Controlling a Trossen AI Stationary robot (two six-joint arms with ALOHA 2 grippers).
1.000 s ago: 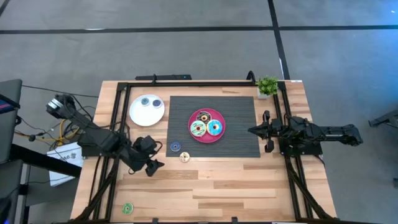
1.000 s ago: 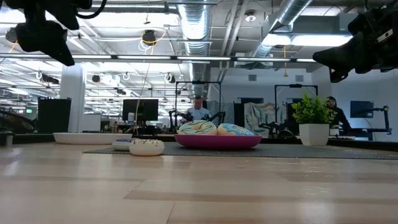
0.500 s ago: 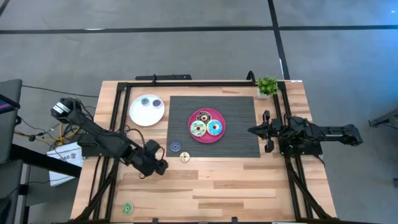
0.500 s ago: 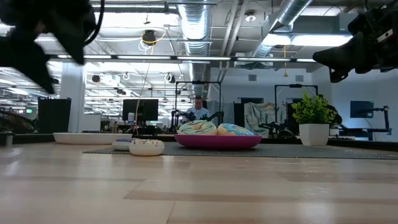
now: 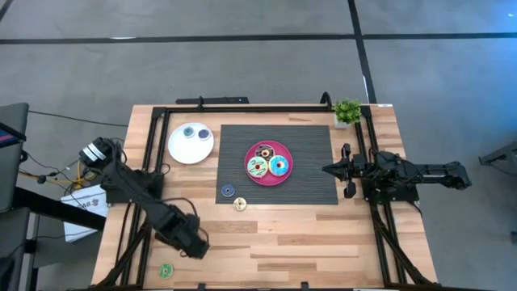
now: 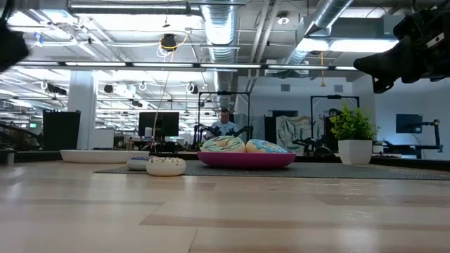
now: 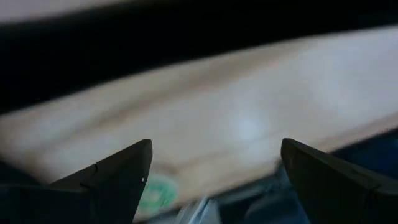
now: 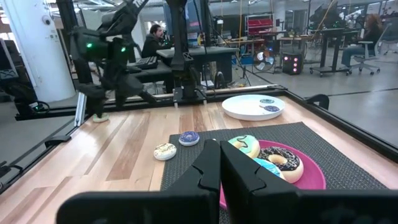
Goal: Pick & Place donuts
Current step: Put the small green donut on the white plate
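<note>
Three larger donuts, brown point(image 5: 264, 151), pale green point(image 5: 257, 167) and light blue point(image 5: 279, 166), lie on the pink plate point(image 5: 269, 181). Two tiny ones rest on the white plate point(image 5: 179, 147). A tiny blue one point(image 5: 228, 190) sits at the mat's edge, a cream one point(image 5: 240, 204) on the wood. A tiny green donut point(image 5: 166, 271) lies flat near the table's near-left corner. My left gripper point(image 5: 192, 245) hovers open just right of it, and it shows beside one finger in the left wrist view point(image 7: 157, 193). My right gripper point(image 5: 327, 170) waits shut over the mat's right part.
A dark ribbed mat point(image 5: 315, 153) covers the table's middle. A small potted plant point(image 5: 347, 111) stands at the far right corner. Black frame rails point(image 5: 153, 153) run along the left, right and far edges. Bare wood point(image 5: 299, 242) fills the near half.
My left gripper has swung from beside the tiny blue and cream donuts toward the table's near edge, ending close to the tiny green donut. It has passed mostly out of the low view at the upper left. No donut has moved.
</note>
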